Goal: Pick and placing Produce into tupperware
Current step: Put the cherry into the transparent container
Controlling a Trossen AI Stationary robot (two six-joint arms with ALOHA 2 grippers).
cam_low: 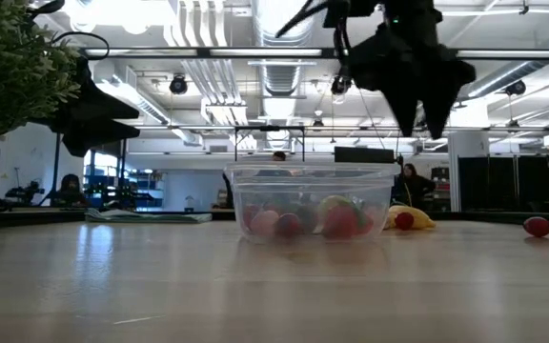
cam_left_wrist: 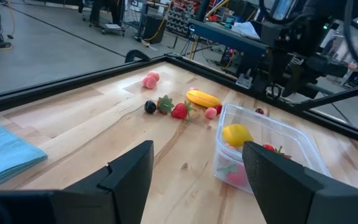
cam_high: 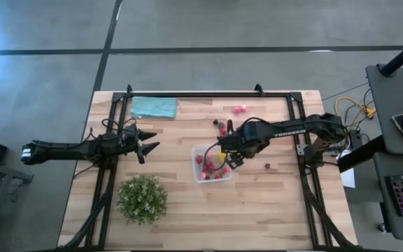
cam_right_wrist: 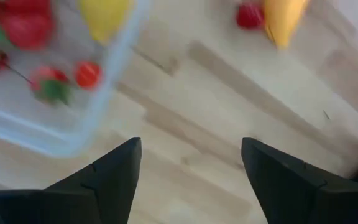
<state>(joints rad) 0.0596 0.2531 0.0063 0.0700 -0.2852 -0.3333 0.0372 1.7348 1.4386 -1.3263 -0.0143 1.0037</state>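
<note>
- Left end effector [cam_high: 147, 145] hangs over the left part of the wooden surface [cam_high: 173, 210], its two fingers spread apart with nothing between them; it points toward the middle.
- Just beyond it, at the far edge, lies a folded teal cloth [cam_high: 153, 106].
- Near the front edge on the same side stands a bushy green plant [cam_high: 142, 199], well apart from everything else.
- At the middle sits the clear tupperware [cam_high: 195, 151], holding several red strawberries [cam_high: 209, 169] and a small yellow lemon [cam_left_wrist: 236, 134].
- Beyond the container, loose on the wood, lie a yellow banana [cam_left_wrist: 202, 98], a red strawberry [cam_left_wrist: 179, 111], a dark fruit [cam_left_wrist: 150, 107] and a small pink piece [cam_left_wrist: 211, 112], all close together.
- Farther back, two pink fruits [cam_high: 238, 109] rest touching each other, apart from that cluster.
- Right end effector [cam_high: 231, 160] hovers above the right rim of the tupperware, fingers parted and empty; in the right wrist view only the bare wood beside the container shows between them.
- To the right of the container a single small dark red fruit [cam_high: 267, 166] lies alone; it may be a cherry, though the view is too coarse to be sure.
- In the low view, people show faintly in the room behind.
</note>
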